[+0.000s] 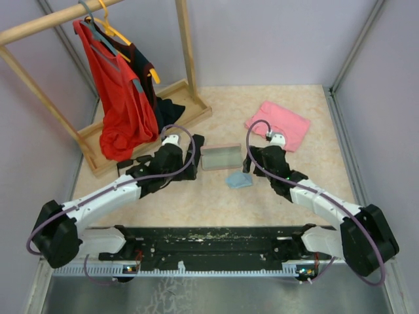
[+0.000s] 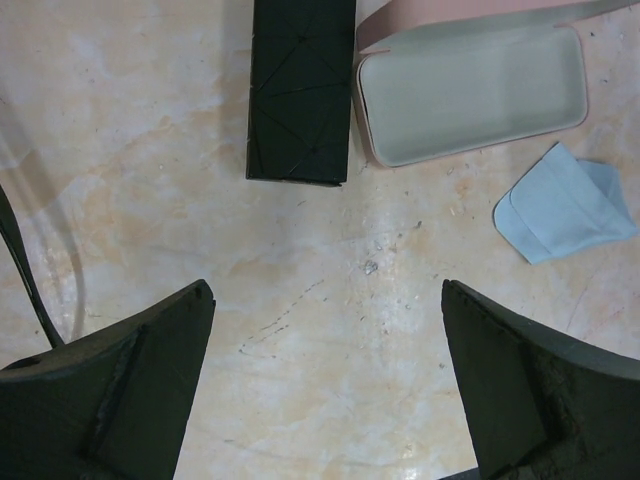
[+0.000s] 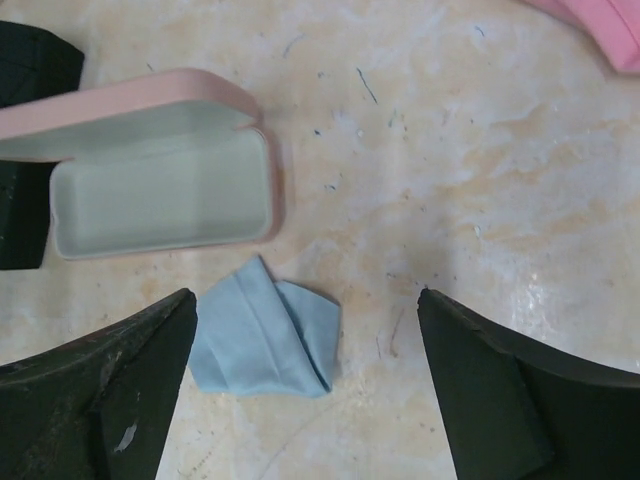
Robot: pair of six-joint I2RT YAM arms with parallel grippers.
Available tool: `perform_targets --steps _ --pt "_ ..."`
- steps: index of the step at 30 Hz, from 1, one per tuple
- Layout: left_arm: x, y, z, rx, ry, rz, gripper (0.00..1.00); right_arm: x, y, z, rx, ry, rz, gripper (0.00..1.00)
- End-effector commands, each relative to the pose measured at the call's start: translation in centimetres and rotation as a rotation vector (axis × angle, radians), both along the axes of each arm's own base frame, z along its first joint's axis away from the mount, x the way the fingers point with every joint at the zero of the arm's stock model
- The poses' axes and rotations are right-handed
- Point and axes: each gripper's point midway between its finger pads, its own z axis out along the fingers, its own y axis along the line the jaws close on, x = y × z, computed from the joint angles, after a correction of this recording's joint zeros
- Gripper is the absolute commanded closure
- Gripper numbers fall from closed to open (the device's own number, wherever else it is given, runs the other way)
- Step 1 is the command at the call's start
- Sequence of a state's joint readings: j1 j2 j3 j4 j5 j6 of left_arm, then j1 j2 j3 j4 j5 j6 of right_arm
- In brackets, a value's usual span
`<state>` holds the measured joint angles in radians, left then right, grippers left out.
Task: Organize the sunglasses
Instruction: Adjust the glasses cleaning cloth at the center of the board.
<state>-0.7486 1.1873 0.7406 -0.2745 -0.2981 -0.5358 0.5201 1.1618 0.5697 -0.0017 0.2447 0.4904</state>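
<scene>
Top external view, entries taken from the table's left edge to its right.

1. Rack (image 1: 186, 46): wooden, far left corner, a red shirt (image 1: 118, 98) and darker clothes hanging on it. Plays no part in my job, as I judge it.
2. Dark shape (image 1: 131, 163): by the rack's near end, beside my left arm. Too small to tell what it is.
3. Sunglasses: I cannot pick out either pair whole in any view. The left wrist view shows only a thin dark arm of a frame, at its left edge.
4. Left gripper (image 2: 327, 320): jaws spread wide, nothing between them, over bare table near the middle. It points at the black case and seems placed to work there.
5. Black case (image 2: 300, 90): oblong, lying flat, just left of the pink case. Whether they touch I cannot tell.
6. Pink case (image 2: 470, 95): mid-table, lid thrown back, pale hollow facing up and empty. Laid so, I judge, to take a pair.
7. Blue cloth (image 2: 565, 205): folded, near the pink case on its near right side, apart from it. Probably a lens cloth kept out of the hollow.
8. Right gripper (image 3: 305, 300): jaws spread wide over the blue cloth, holding nothing.
9. Pink cloth (image 1: 281, 124): toward the far right corner, well apart from the cases.
</scene>
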Motion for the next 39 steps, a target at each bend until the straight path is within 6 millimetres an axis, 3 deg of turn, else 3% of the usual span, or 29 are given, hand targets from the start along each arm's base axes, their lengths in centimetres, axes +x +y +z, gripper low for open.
perform_targets --steps 1,5,10,17,24,32,36,38,39 --pt "0.9 -0.3 1.1 -0.004 0.063 0.078 0.00 -0.6 -1.2 0.5 0.042 -0.005 -0.074 0.08" --pt "1.0 -0.5 0.4 -0.003 0.072 0.054 0.00 -1.4 -0.8 -0.5 -0.004 0.059 -0.001 0.09" --pt "0.9 -0.6 0.6 -0.033 0.033 0.027 0.00 -1.9 -0.2 -2.1 -0.028 0.139 0.043 0.18" --pt "0.5 -1.0 1.3 -0.058 0.015 -0.015 0.00 -2.0 2.8 -5.1 -0.017 0.256 0.140 0.22" --pt "0.3 -0.7 1.4 -0.074 -0.006 -0.026 0.00 -1.7 4.4 -6.6 -0.068 0.288 0.150 0.28" --pt "0.2 -0.5 0.5 -0.063 0.014 -0.018 0.00 -2.4 4.0 -6.6 -0.124 0.325 0.154 0.56" --pt "0.1 -0.3 -0.1 -0.067 0.032 0.006 0.00 -3.1 4.3 -6.3 -0.124 0.321 0.193 0.88" --pt "-0.1 -0.2 -0.3 -0.077 0.040 0.019 0.00 -3.2 5.1 -5.4 -0.107 0.274 0.235 1.00" --pt "-0.2 -0.2 -0.3 -0.084 0.040 0.023 0.00 -3.3 5.6 -4.7 -0.098 0.248 0.262 1.00"
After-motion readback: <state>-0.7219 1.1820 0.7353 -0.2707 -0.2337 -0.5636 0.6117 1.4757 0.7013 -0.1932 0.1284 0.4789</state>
